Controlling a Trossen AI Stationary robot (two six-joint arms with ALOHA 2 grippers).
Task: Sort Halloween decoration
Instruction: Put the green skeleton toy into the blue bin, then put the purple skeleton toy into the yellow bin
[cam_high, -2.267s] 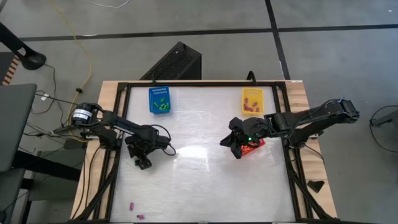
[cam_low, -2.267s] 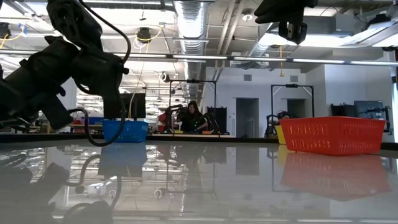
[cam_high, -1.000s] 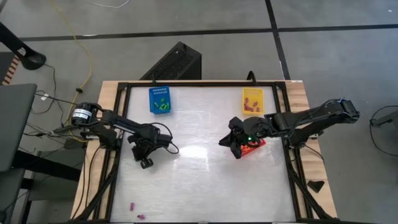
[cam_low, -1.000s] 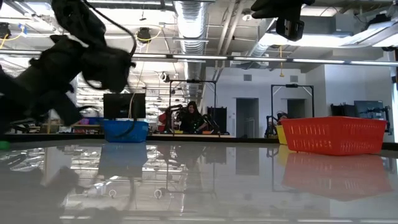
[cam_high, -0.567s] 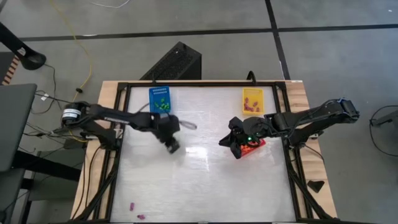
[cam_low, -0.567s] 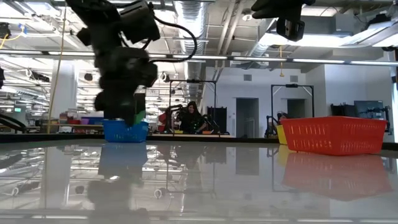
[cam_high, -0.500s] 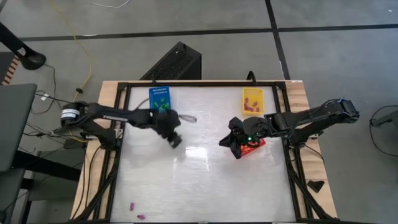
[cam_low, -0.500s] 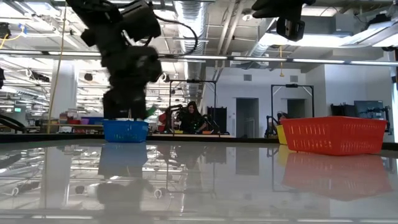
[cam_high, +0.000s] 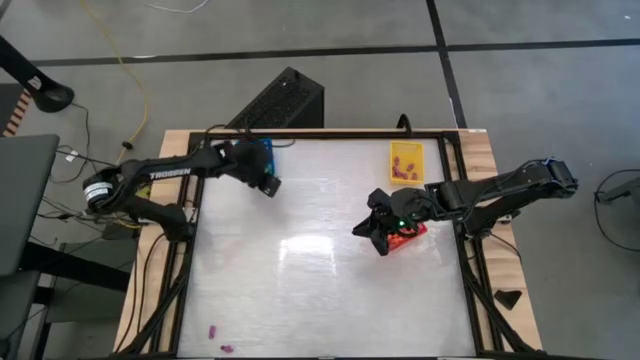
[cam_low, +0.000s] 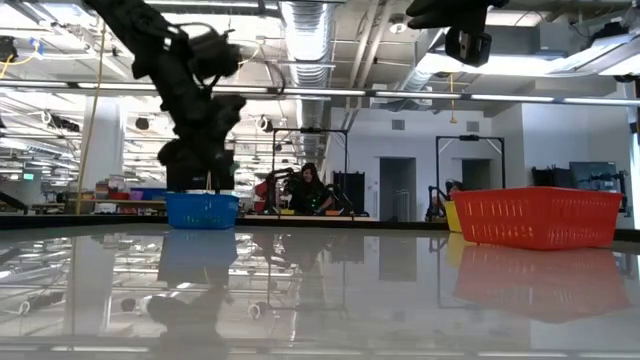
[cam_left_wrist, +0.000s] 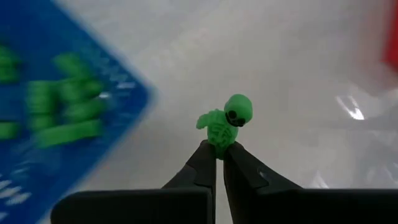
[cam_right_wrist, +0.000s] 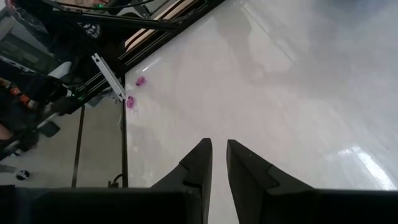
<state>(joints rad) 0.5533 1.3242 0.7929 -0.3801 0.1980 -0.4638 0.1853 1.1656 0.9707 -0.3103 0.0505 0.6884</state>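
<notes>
I see my left end effector (cam_low: 200, 165) hanging just above a blue basket (cam_low: 202, 210); a red basket (cam_low: 535, 217) sits right on the glossy worktop (cam_low: 320, 300).

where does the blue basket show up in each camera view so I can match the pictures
High view: blue basket at the table's far left, mostly hidden under the left pincer.
Low view: left of centre at the table's far edge.
Left wrist view: blurred, holding green pieces.
Right wrist view: not in it.
Shared landmark: the left pincer, shut on a green skeleton.

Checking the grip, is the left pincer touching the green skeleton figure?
Touching. The left wrist view shows the left pincer shut on the green skeleton figure.
</notes>
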